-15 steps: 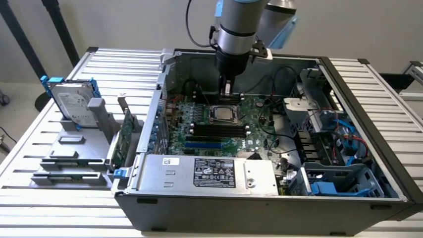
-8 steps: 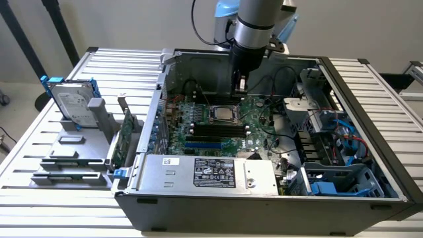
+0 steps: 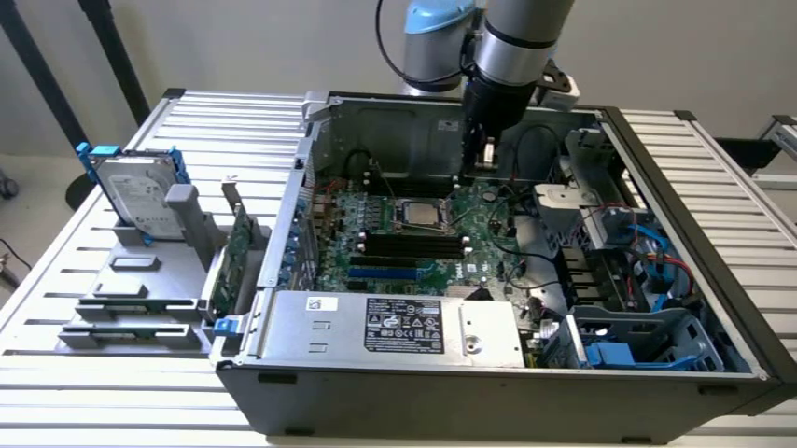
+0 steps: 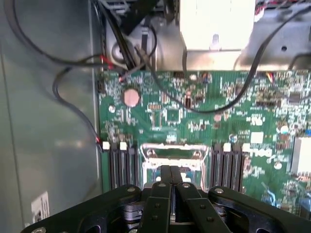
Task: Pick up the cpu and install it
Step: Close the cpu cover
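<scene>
My pincer (image 4: 171, 170) is fully closed, its two fingers pressed together with nothing between them, and it hangs over the green board (image 3: 480, 213) near the socket; I cannot tell whether the tips touch anything. The cpu (image 3: 423, 215) lies flat in that socket inside the open case (image 3: 697, 233), though from the wrist the fingers cover most of the socket and I cannot make the chip out. Outside the case, on the exterior view's left, I count one hard drive (image 3: 131, 191) and one green card (image 3: 231, 257) standing in a grey rack (image 3: 137, 303).

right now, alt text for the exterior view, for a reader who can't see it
A robot arm's gripper hangs inside an open computer case, just above the motherboard, near the cpu seated on it. A hard drive and expansion card stand outside, on the exterior view's left.
</scene>
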{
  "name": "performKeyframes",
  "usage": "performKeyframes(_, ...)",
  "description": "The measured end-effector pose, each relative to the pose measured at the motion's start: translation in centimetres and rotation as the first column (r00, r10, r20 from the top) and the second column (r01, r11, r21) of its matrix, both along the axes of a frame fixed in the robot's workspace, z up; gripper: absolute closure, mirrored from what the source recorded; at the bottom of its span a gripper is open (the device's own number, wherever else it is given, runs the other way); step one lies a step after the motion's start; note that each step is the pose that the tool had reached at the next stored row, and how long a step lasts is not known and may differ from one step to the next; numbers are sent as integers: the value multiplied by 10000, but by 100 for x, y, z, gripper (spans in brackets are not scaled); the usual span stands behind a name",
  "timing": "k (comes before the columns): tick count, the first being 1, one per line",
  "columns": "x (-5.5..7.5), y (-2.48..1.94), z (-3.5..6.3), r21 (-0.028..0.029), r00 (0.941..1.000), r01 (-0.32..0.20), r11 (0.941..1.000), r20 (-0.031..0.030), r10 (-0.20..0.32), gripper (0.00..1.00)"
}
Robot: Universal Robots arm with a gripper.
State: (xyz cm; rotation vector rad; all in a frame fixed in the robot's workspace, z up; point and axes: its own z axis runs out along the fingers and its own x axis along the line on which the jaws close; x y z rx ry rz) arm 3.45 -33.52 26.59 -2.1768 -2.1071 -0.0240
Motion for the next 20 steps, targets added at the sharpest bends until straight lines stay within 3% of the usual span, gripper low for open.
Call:
performKeyframes(6,245,-15,15,66,10000,-15,10000,-9,15,89)
performKeyframes(11,336,-43,-6,260,10000,-14,9997,-8,14,89)
performKeyframes(12,343,-45,-23,276,10000,-14,9996,-8,14,89)
performKeyframes(20,350,-46,-168,279,10000,-23,9996,-8,23,89)
